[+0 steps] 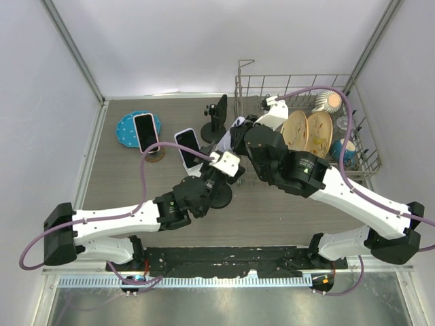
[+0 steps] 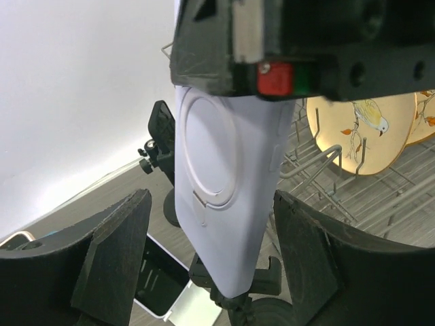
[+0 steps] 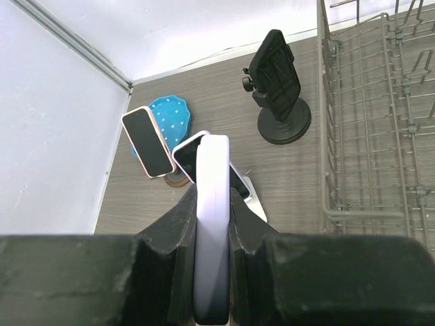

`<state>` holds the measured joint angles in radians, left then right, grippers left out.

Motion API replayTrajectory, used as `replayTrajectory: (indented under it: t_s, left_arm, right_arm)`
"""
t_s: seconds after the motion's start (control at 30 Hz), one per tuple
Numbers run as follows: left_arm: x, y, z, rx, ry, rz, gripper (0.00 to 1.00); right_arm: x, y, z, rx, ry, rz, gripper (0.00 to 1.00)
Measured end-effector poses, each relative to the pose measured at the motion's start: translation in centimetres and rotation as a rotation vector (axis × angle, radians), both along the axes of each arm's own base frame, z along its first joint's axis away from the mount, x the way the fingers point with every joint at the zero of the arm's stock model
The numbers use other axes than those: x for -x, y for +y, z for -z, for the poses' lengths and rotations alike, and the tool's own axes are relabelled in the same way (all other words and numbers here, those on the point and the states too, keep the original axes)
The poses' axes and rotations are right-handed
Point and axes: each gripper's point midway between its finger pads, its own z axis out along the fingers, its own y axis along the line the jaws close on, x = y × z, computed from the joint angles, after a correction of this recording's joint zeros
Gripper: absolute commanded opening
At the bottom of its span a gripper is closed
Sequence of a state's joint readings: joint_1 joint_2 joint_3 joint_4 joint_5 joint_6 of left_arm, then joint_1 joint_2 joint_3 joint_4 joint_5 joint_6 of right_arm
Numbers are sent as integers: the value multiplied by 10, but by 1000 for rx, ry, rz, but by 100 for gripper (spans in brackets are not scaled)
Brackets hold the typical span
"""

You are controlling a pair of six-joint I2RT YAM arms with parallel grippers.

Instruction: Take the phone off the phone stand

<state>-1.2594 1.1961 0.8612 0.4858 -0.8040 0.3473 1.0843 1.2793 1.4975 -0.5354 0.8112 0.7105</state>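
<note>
1. Over the middle of the counter (image 1: pixel 122 183), above the phone stand (image 2: pixel 262 288): phone (image 2: pixel 221 190), pale lilac case with a ring on its back. It is upright, with its lower edge clear above the stand's cradle.
2. Handling, judged: rigid, fairly light, smooth case likely slippery, glass face fragile. Best gripped flat across front and back, or across the long edges at mid-height.
3. Right gripper (image 3: pixel 212 204): clamped on the phone's upper part, one finger on each flat face.
4. Left gripper (image 2: pixel 214 231): fingers (image 2: pixel 115 258) apart, flanking the phone's long edges with a gap each side; it holds nothing.
</note>
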Motion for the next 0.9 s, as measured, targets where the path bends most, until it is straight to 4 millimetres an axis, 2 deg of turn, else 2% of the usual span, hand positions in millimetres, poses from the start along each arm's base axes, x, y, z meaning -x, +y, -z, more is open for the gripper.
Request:
replayTrajectory:
  t_s: [0.03, 0.13, 0.17, 0.23, 0.4, 0.5, 0.53, 0.6, 0.63, 0.73, 0.8, 0.9]
  left_arm:
    - [-1, -2, 1, -4, -3, -1, 75]
    - [-2, -5, 2, -18, -11, -3, 60]
    - [-3, -6, 2, -20, -13, -2, 51]
    - [-3, -7, 1, -20, -17, -2, 45]
    - [-3, -8, -1, -45, -29, -4, 15]
    - [-4, -7, 4, -93, -31, -11, 0]
    - [-4, -7, 6, -106, -28, -11, 0]
    - [-4, -6, 9, -126, -21, -11, 0]
    - [-3, -6, 11, -131, -17, -9, 0]
    - [0, -6, 13, -113, 20, 0, 0]
    - [2, 0, 14, -104, 49, -4, 0]
    - [5, 9, 6, -76, 84, -9, 0]
  right_arm:
    - [0, 0, 0, -6, -1, 1, 1]
    - [0, 0, 0, -19, -4, 5, 1]
    - [0, 0, 1, -24, -4, 6, 1]
    - [-1, 1, 5, -31, -1, 8, 1]
    - [-4, 1, 7, -59, -2, 27, 2]
    - [-6, 0, 12, -75, 5, 46, 15]
    - [-7, 0, 13, -92, 7, 50, 27]
    - [-6, 0, 16, -112, 10, 51, 39]
    - [-6, -1, 17, -114, 11, 49, 53]
    - [-4, -4, 20, -115, -1, 34, 74]
    - [-2, -5, 10, -151, -25, 19, 83]
    - [5, -12, -13, -223, -75, -7, 89]
